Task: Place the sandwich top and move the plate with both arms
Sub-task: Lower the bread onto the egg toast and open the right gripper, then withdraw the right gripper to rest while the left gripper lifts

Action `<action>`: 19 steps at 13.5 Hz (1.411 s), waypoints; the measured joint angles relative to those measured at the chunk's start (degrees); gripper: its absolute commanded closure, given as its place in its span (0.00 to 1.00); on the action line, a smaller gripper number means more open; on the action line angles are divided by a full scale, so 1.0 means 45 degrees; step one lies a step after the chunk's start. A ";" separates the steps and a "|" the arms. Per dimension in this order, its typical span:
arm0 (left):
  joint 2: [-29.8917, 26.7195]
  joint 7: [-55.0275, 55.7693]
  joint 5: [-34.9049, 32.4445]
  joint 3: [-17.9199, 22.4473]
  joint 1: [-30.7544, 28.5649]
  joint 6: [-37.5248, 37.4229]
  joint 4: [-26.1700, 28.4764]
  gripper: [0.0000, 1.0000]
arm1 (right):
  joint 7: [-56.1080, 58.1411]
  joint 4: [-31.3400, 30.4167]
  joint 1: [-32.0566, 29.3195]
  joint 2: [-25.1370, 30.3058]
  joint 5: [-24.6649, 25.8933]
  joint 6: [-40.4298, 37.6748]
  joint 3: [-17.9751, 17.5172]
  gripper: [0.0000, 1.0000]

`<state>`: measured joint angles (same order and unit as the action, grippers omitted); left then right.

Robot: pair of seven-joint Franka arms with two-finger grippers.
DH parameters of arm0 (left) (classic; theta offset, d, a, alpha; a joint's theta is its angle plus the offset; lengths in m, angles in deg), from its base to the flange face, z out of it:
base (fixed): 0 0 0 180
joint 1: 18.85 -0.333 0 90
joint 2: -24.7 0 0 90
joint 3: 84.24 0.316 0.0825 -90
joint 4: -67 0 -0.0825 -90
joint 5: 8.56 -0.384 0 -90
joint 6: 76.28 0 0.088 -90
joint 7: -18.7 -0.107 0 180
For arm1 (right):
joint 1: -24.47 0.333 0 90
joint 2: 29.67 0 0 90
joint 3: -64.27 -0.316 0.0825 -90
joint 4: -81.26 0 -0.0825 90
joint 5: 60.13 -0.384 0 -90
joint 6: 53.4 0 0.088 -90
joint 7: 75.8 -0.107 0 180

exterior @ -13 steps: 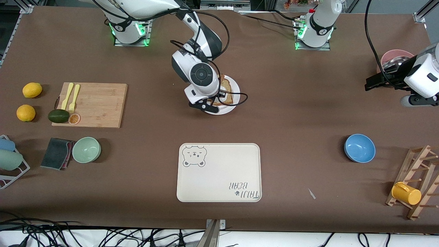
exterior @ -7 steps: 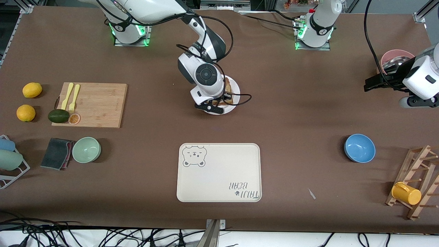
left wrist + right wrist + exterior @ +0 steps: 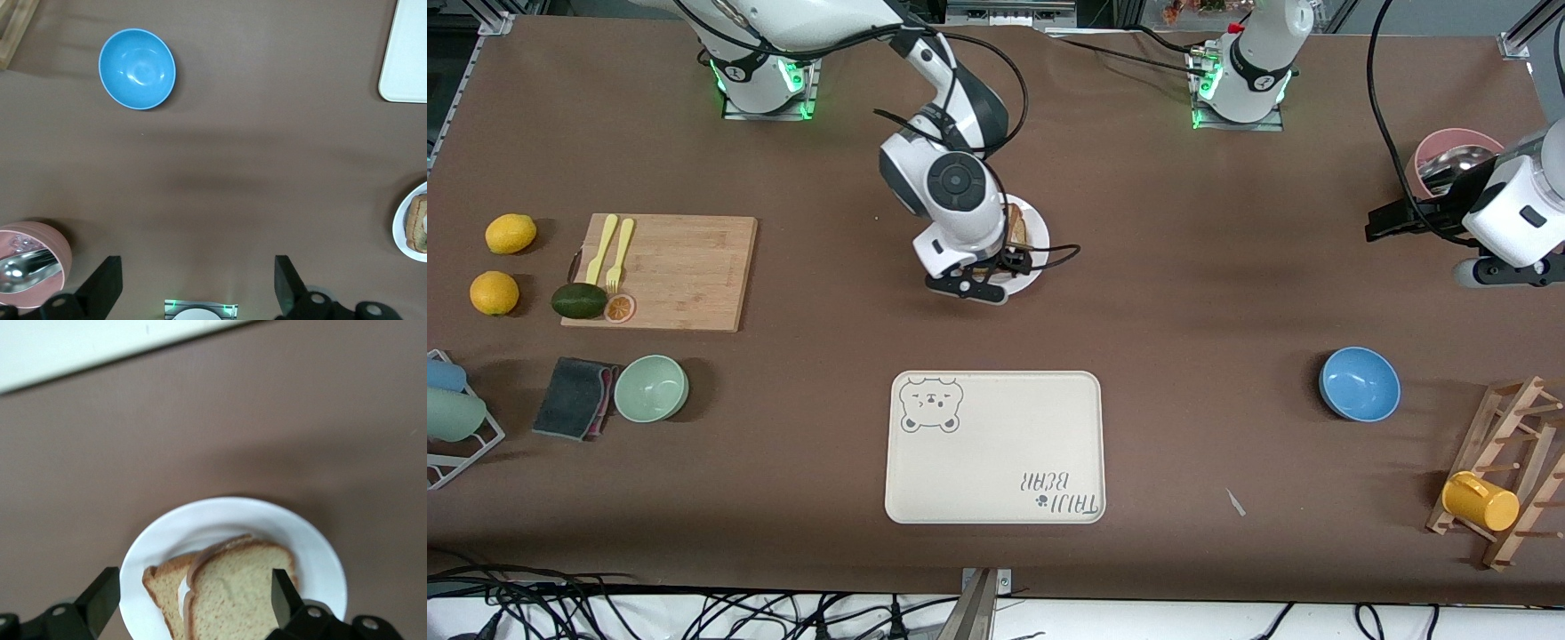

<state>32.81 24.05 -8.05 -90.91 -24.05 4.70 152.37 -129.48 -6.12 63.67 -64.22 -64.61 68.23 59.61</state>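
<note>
Judging by its rigid, slick look, we would pinch the plate [image 3: 235,520] at opposite rim edges, well farther from the front camera than the tray [image 3: 993,446]. On it, the sandwich top [image 3: 239,584] lies soft and crushable. Our right end effector [image 3: 190,597] hovers spread above it, holding nothing; our left end effector [image 3: 197,283] waits open over bare bench [image 3: 1192,293].

Landmark: rectangular cream tray [image 3: 994,446], bear drawing on it, lying flat on the brown surface [image 3: 1192,293].

Toward the right arm's end from the tray: green bowl [image 3: 651,388], with a dark folded cloth [image 3: 574,397] just beside it. Farther from the camera than the tray: wooden cutting board [image 3: 660,271] bearing a yellow fork and knife, an avocado [image 3: 579,300] and an orange slice [image 3: 619,308]; two lemons [image 3: 502,263] near the board.

Toward the left arm's end: blue bowl [image 3: 1359,383], wooden rack [image 3: 1507,471] holding a yellow cup [image 3: 1480,501], pink bowl [image 3: 1449,160].
</note>
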 measured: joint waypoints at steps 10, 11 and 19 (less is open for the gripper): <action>0.0722 -0.0011 0.2446 0.0007 -0.0435 0.0333 0.0420 0.00 | 0.8652 0.0000 -0.5540 0.4452 0.0015 -0.5003 0.0574 0.00; 0.0815 -0.0012 0.2511 0.0007 -0.0455 0.0488 0.0422 0.00 | 0.9123 -0.0076 -0.5833 0.4748 0.0015 -0.5031 0.0798 0.00; 0.1793 -0.1566 0.4485 0.0025 -0.1510 0.0664 0.0454 0.00 | 1.1216 -0.0543 -0.8490 0.6941 0.0100 -0.5880 0.2451 0.00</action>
<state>40.88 17.00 12.13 -90.80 -30.84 7.69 154.42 -79.01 -8.56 25.47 -32.99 -64.16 41.77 70.64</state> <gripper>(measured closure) 0.000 0.000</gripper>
